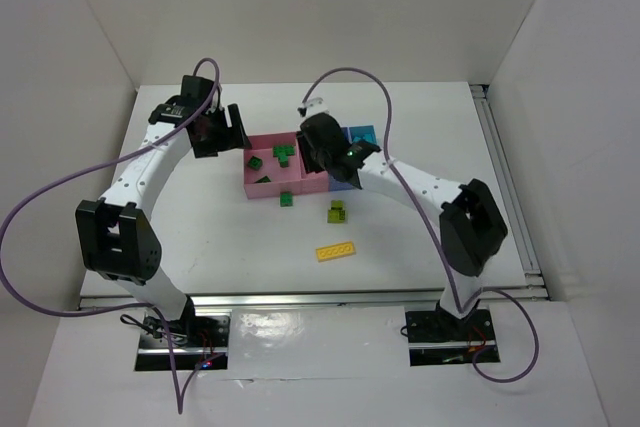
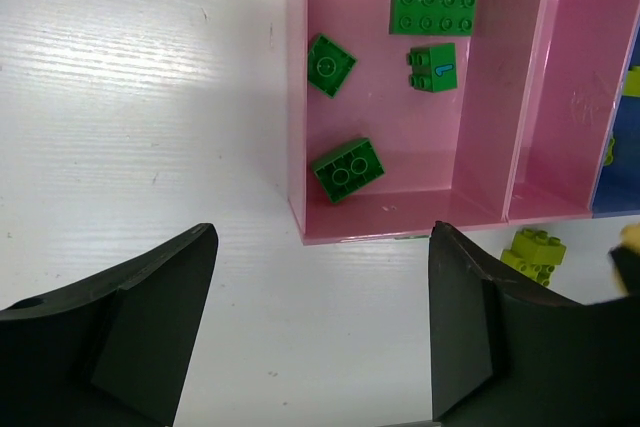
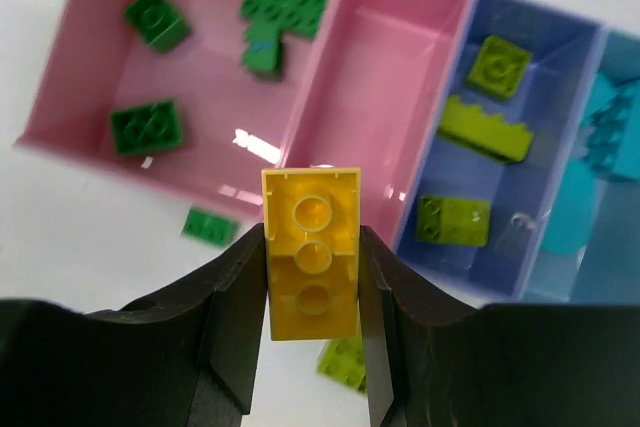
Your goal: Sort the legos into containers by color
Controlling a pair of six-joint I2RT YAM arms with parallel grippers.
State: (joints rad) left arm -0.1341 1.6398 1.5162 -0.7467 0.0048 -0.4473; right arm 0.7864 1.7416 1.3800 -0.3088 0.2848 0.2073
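Observation:
My right gripper [image 3: 312, 247] is shut on a yellow brick [image 3: 311, 277] and holds it above the tray's near edge, by the second pink compartment [image 3: 375, 77]; it is hidden in the top view [image 1: 325, 155]. The first pink compartment [image 2: 480, 162] holds several dark green bricks [image 2: 346, 168]. The purple-blue compartment [image 3: 560, 57] holds lime bricks [image 3: 485, 129]. The light blue compartment [image 3: 600, 247] holds cyan bricks [image 3: 612, 127]. My left gripper [image 2: 320, 337] is open and empty over the table, just left of the tray [image 1: 265, 185].
Loose on the table in front of the tray lie a dark green brick [image 1: 287, 199], a lime brick [image 1: 337, 211] and a flat yellow brick [image 1: 336, 251]. White walls enclose the table on three sides. A rail [image 1: 505, 177] runs along the right edge.

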